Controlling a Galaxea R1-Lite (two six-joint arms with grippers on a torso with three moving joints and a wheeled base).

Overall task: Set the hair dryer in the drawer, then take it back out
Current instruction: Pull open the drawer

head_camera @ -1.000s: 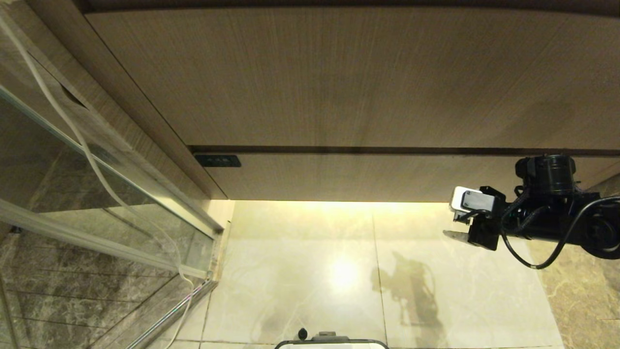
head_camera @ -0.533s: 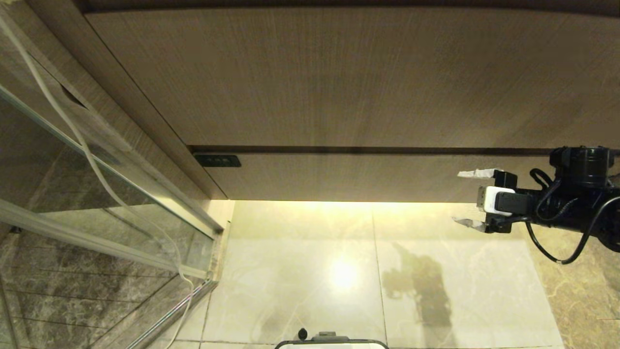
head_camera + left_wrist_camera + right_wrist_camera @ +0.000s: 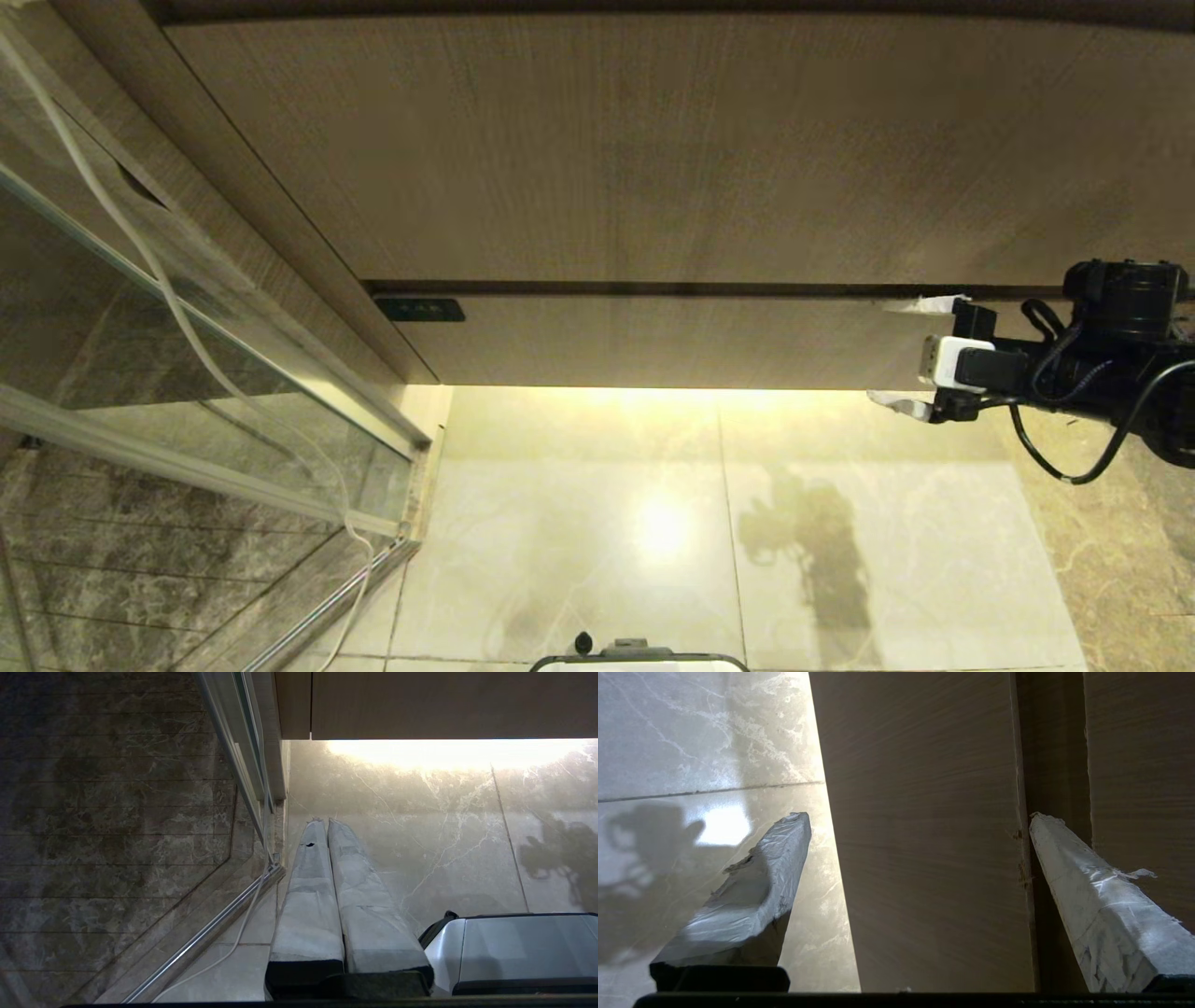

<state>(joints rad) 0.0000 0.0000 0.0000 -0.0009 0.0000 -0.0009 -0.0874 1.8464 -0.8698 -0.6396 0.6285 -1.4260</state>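
Drawer (image 3: 672,341): closed, wide shallow wood-grain front with a small black label (image 3: 418,309) at its 9 o'clock end, under a taller wood-grain panel (image 3: 653,149).

Right claw (image 3: 904,353): at the drawer's 3 o'clock end, fingers spread wide, one fingertip (image 3: 924,303) at the dark gap along the drawer's upper edge, the other (image 3: 892,403) at its lower edge; grips nothing.

Left claw (image 3: 322,822): fingers pressed together, empty, above the marble floor (image 3: 579,523).

Hair dryer: not in view.

Glass partition (image 3: 140,373): at 9 o'clock, white cord (image 3: 177,308) trailing beside it.

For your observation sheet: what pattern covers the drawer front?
Light wood grain on the drawer, clearest in the head view.
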